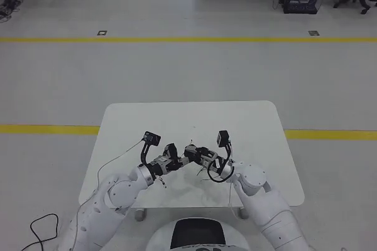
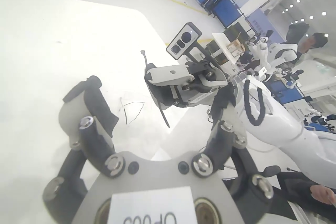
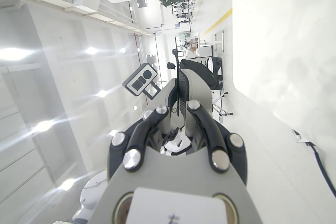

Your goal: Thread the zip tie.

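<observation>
One zip tie (image 2: pixel 163 116) is pinched in the right gripper (image 2: pixel 151 83), unlooped (head and tail apart), left gripper (image 1: pixel 174 152) spread empty beside it; threading not yet begun.

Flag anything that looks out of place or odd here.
One thing: a thin, dark, bent strand lies loose on the table near the right gripper, which is shut on the zip tie. I cannot tell what the strand is. Nothing looks spilled or damaged.
</observation>
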